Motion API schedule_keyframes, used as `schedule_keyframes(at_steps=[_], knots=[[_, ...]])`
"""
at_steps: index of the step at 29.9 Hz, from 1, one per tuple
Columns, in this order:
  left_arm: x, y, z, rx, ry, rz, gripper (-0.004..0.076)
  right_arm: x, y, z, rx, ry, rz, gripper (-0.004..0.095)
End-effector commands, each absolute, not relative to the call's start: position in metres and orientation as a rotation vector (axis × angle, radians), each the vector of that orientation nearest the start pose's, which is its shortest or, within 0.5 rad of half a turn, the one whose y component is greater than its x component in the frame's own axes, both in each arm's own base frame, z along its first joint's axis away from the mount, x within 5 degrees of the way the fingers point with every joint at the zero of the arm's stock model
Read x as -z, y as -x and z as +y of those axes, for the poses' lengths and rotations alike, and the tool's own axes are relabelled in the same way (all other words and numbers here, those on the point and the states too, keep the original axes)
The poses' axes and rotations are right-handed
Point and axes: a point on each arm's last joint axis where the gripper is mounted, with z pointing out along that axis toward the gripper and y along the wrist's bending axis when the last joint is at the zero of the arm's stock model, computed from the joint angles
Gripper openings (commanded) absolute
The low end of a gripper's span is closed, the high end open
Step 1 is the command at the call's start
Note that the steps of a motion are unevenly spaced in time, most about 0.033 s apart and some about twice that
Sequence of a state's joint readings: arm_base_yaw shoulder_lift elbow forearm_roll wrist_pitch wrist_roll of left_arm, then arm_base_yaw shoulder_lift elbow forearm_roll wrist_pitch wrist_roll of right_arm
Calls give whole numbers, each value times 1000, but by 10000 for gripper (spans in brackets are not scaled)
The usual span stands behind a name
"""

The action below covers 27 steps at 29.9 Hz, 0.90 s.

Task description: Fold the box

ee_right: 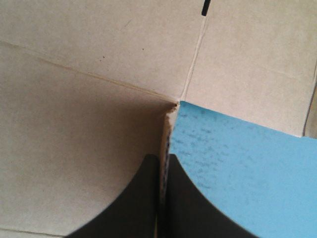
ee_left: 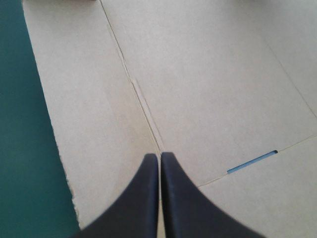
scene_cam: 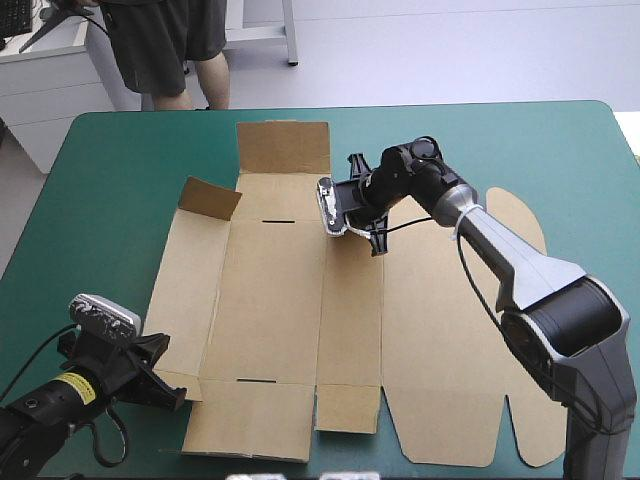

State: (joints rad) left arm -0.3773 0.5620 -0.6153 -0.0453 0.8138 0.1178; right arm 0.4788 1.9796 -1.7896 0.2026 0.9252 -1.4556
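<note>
The box (scene_cam: 270, 320) lies as a flat brown sheet across the middle of the teal-green table (scene_cam: 120, 160). Only one small flap (scene_cam: 210, 197) at its far left corner and the flap held by the right tool stand tilted up. The right tool (ee_right: 163, 156) is pinched almost closed on a thin edge of board at the sheet's far side, with brown panel on one side of it and bare cover on the other. The left tool (ee_left: 159, 154) is closed to a point with nothing between its fingers. It sits over the near left part of the sheet, just ahead of a crease and near a slot (ee_left: 252, 162) (whether it presses on the board I cannot tell).

The risk lies in that narrow pinch. If the right tool pulls up or inward while the sheet is not pinned, the whole sheet may slide. The board could also slip free, or bend away from its scored line.
</note>
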Motion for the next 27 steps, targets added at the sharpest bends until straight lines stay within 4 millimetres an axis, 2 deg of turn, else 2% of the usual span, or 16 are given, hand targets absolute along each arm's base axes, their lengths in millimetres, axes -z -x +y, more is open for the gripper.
schedule_keyframes(at_steps=[1, 9, 12, 14, 18, 20, 23, 27], knots=[[-323, -93, -40, 211, -507, 2085, -8, -320, -384, 221, 127, 1985, 1442, -19], [-323, -93, -40, 211, -507, 2085, -8, -318, -383, 223, 77, 1952, 1482, -1], [-323, -93, -40, 211, -507, 2085, -8, -317, -382, 223, 65, 1967, 1490, 89], [-323, -93, -40, 211, -507, 2085, -8, -317, -381, 223, 59, 1972, 1495, 229], [-323, -93, -40, 211, -507, 2085, -8, -317, -382, 223, 45, 1923, 1539, 605], [-323, -93, -40, 211, -507, 2085, -8, -319, -383, 223, 46, 1880, 1569, 695], [-323, -93, -40, 211, -507, 2085, -8, -325, -381, 221, 24, 1803, 1636, 693], [-323, -93, -40, 211, -507, 2085, -8, -340, -376, 214, 17, 1654, 1773, 585]])
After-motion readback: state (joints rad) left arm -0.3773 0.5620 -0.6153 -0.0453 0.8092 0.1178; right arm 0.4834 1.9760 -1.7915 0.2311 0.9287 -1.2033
